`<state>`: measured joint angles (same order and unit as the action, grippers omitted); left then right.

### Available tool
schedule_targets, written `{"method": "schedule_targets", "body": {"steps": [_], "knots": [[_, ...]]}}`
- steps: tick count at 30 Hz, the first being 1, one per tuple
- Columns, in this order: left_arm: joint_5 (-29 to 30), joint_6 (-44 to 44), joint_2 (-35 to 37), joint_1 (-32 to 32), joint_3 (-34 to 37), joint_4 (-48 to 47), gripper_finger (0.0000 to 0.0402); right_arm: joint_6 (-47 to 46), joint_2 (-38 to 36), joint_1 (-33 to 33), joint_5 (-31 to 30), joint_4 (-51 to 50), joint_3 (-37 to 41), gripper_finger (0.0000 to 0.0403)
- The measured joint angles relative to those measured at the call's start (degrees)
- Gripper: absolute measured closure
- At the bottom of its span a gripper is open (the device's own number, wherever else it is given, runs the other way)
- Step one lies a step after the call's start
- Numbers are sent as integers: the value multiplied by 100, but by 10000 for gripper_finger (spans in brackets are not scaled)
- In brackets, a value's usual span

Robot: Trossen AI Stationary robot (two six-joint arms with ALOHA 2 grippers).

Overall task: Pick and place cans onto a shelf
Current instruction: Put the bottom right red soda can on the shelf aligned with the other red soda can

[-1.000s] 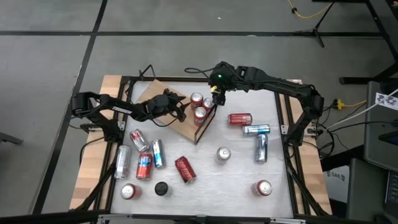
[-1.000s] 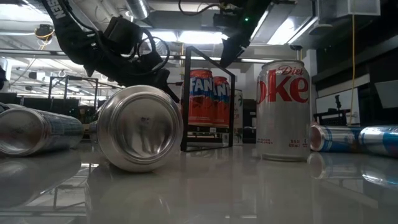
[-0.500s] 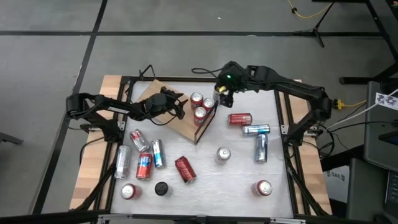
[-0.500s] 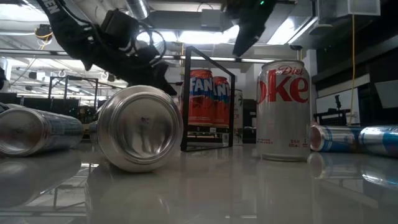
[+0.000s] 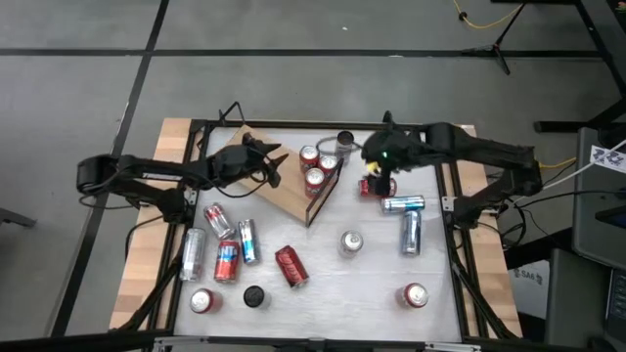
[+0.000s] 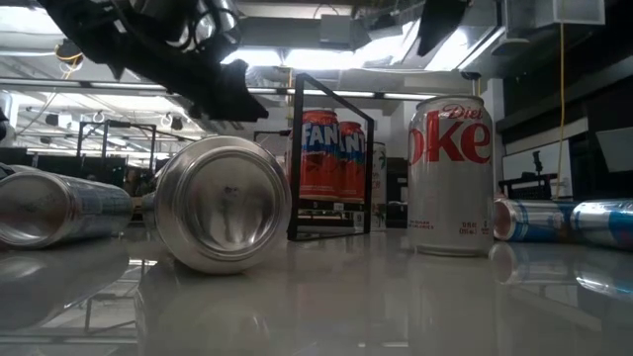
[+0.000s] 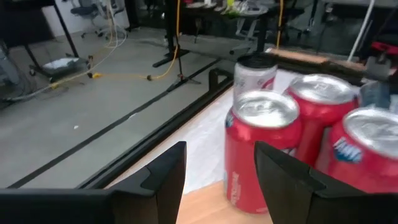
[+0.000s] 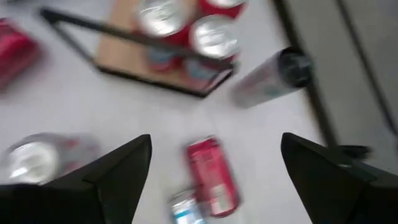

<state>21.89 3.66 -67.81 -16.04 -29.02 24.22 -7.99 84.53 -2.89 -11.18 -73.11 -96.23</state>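
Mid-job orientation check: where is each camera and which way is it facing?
High: overhead, straight down on the white tabletop and light-brown wooden shelf board; both dark arms show.
Low: table height, level across, past an upright silver Diet Coke can; arms enter from above.
Left wrist: between its open jaws, facing upright red cans on the shelf.
Right wrist: down between its open jaws at a lying red can.
Shared: both wrist views show those red cans and a slim silver can.
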Motion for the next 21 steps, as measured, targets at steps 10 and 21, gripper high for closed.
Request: {"method": "schedule_targets", "body": {"steps": [10,21], "knots": [[-7,-190,231,406,0,-23,219,-846,4,1166,1459,367,0,52],[-16,-186,229,712,0,-24,219,-2907,7,2226,1148,327,0,52]]}}
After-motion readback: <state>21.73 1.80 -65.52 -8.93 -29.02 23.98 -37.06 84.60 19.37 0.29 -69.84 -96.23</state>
